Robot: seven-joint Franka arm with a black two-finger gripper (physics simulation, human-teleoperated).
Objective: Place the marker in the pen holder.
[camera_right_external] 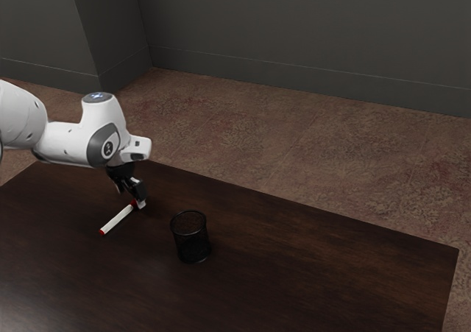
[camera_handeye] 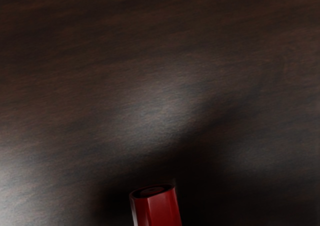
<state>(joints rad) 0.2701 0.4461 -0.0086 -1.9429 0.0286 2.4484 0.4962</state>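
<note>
The marker [camera_right_external: 118,218] is a slim, straight stick with a smooth white barrel and red at both ends. It is on or just over the tabletop [camera_right_external: 316,255], toward the exterior view's left, and runs slantwise: one end points to the near left, the other to the far right. The red at its near-left end [camera_right_external: 102,232] is a short, bright tip. Its far-right end reaches in under the black jaws, which partly cover it. In the wrist view, a red end [camera_handeye: 159,211] appears close up: its sides are glossy and look lightly faceted, with a paler streak down one side, and its end face is a dark oval hollow with a faint ring inside. Beside it a soft, dark shadow spreads over the brown wood grain. Whether the marker lies fully flat or is slightly tilted, I cannot tell. Nor can I tell whether the jaws stand wide, narrow or closed on it. The pen holder [camera_right_external: 191,238] stands upright on the tabletop, to the right of the marker and well apart from it; it is a black, round cup with an open, thin-rimmed top. The white arm [camera_right_external: 70,142] comes in from the exterior view's left.
</note>
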